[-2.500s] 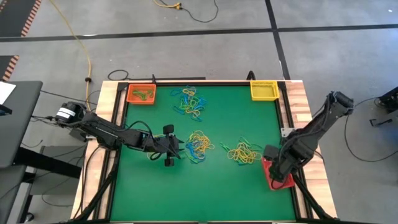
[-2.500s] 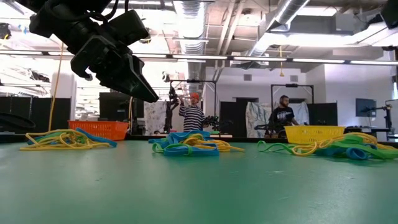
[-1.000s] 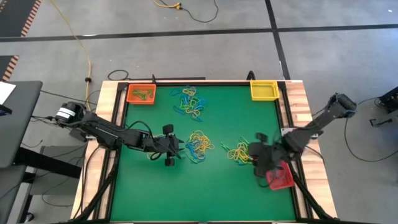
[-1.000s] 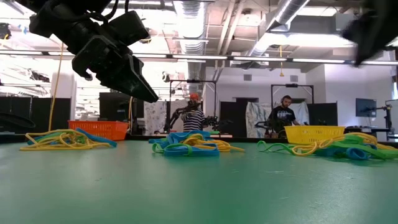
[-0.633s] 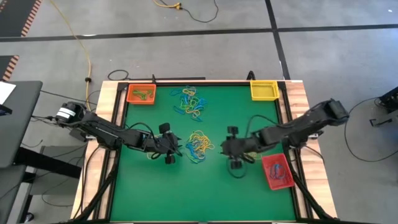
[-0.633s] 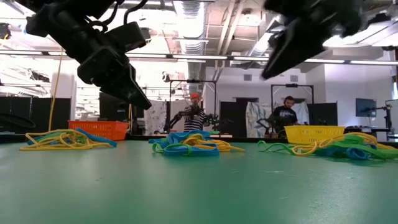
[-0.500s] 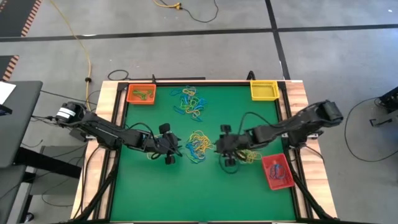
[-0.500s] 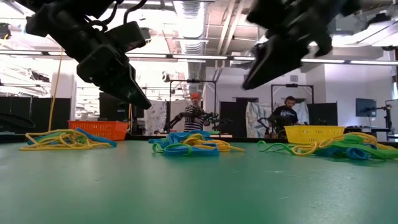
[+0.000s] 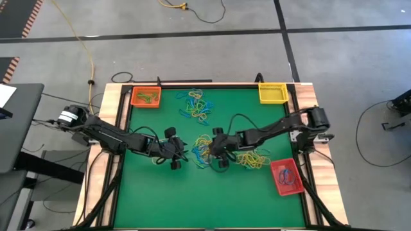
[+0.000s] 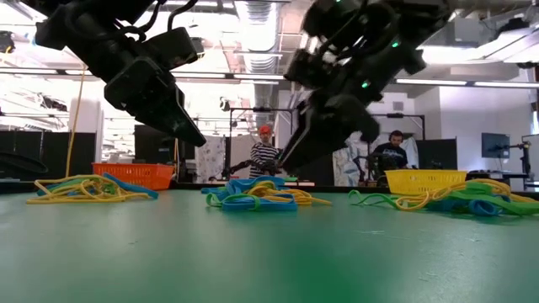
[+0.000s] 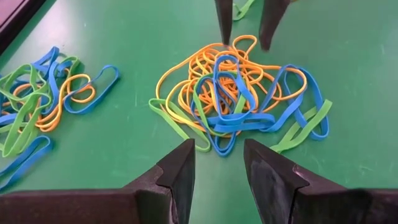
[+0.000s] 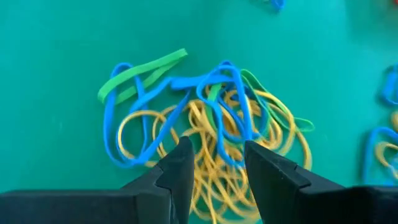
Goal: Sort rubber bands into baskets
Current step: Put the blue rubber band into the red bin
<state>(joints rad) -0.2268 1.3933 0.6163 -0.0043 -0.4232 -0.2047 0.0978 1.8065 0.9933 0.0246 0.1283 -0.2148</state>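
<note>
1. At the desk's centre, the right end effector (image 9: pixel 214 147) now hangs over the middle pile of rubber bands (image 9: pixel 205 151). Seconds ago it was at the red basket (image 9: pixel 287 177) by the desk's right edge, and it has since swept across the right-hand pile (image 9: pixel 252 158). This reads as one drop finished and the next pick beginning.
2. Across the same pile, the left end effector (image 9: pixel 184 153) has barely shifted in that time and waits just beside the bands.
3. Right end effector (image 12: pixel 214 163): fingers spread apart, empty, their tips poised above the yellow and blue loops; contact cannot be confirmed.
4. Left end effector (image 11: pixel 217 163): fingers likewise parted, gripping nothing, short of the tangle and pointing at it. The other arm's two fingertips (image 11: pixel 224 22) show beyond the pile.
5. Remaining bands: a third pile (image 9: pixel 196 106) lies toward the far edge and a fourth partly under the left arm, so four piles are unsorted.
6. Baskets: the orange basket (image 9: pixel 146 97) sits at the far left corner and already contains bands; the yellow basket (image 9: pixel 272 93) sits at the far right corner. Most of the sorting appears to lie ahead.
</note>
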